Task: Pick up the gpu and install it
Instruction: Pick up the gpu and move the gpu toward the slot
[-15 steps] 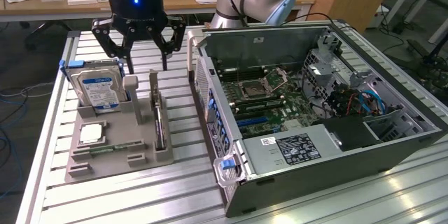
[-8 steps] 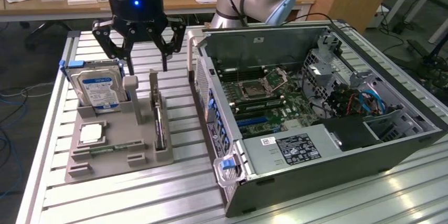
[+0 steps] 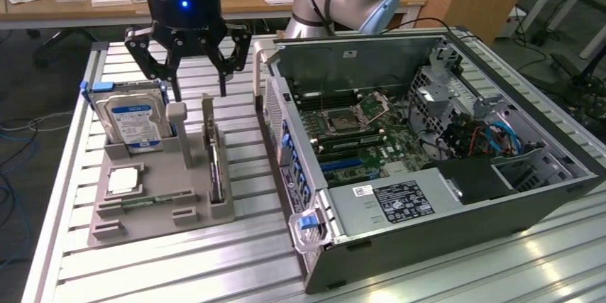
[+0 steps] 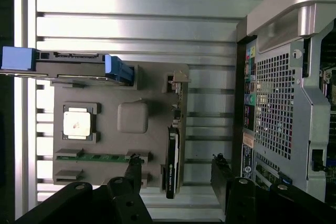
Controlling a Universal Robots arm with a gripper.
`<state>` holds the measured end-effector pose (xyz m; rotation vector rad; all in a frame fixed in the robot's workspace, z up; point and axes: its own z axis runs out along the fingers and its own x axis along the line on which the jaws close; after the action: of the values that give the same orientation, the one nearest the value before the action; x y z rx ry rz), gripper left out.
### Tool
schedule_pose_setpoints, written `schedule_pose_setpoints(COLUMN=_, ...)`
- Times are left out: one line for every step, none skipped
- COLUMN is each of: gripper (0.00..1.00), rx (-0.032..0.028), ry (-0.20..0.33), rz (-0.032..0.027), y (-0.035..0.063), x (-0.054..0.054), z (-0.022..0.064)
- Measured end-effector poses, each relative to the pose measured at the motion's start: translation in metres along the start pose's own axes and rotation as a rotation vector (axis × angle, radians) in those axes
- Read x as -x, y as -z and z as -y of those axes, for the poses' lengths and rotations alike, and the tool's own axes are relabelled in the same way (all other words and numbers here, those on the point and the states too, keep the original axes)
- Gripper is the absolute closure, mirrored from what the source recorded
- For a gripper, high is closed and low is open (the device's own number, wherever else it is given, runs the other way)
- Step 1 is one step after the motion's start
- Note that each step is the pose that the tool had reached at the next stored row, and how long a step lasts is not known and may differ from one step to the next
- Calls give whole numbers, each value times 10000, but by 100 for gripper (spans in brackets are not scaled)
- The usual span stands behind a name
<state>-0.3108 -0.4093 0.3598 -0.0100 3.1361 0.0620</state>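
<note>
Firstly, writing: blue-and-white label on the hard drive (image 3: 133,120), print too small to read; white sticker (image 3: 402,200) on the silver power supply (image 3: 365,221), black print illegible; pale lettering along the edge of the gpu (image 4: 172,166), likewise illegible; no brand name readable.
Landmark: one grey parts tray (image 3: 170,168), flat on the slatted aluminium table (image 3: 237,267).
Gpu: one; standing on edge in the tray's long slot, on the tray side nearest the tower; thin dark strip (image 3: 217,172), untouched.
Claw: gripper (image 3: 197,91) spread wide, holding nothing, poised above the tray; in the wrist view one black finger (image 4: 135,174) on either side of the gpu's line, both clear of the card.
Hard drive: one; upright in the holder at the tray's end; two blue rails (image 4: 118,70), one at each end.
CPU chip (image 3: 125,181): one; square, silver, flat in a tray pocket between the drive and the memory stick.
Memory stick (image 3: 133,206): one; green, lying in a tray groove beside the chip.
Computer case (image 3: 455,196): one tower, side panel off, just beside the tray; motherboard (image 3: 365,129) and blue cables (image 3: 502,136) inside.
</note>
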Motion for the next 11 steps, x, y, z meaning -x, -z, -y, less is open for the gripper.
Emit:
schedule_pose_setpoints(gripper=35, rx=0, ry=0, rz=0, y=0, x=0, z=0)
schedule_pose_setpoints(gripper=35, rx=0, ry=0, rz=0, y=0, x=0, z=0)
schedule_pose_setpoints(gripper=35, rx=0, ry=0, rz=0, y=0, x=0, z=0)
schedule_pose_setpoints(gripper=35, rx=0, ry=0, rz=0, y=0, x=0, z=0)
schedule_pose_setpoints(gripper=35, rx=0, ry=0, rz=0, y=-2, x=0, z=0)
schedule_pose_setpoints(gripper=35, rx=2, ry=0, rz=3, y=-9, x=0, z=1)
schedule_pose_setpoints(gripper=35, rx=1, ry=-1, rz=1, y=-18, x=0, z=1)
schedule_pose_setpoints(gripper=35, rx=0, ry=-2, rz=0, y=-34, x=-1, z=2)
schedule_pose_setpoints(gripper=35, rx=1, ry=-2, rz=1, y=-54, x=-1, z=3)
schedule_pose_setpoints(gripper=35, rx=1, ry=-1, rz=1, y=-72, x=0, z=5)
schedule_pose_setpoints(gripper=35, rx=1, ry=-1, rz=0, y=-90, x=0, z=8)
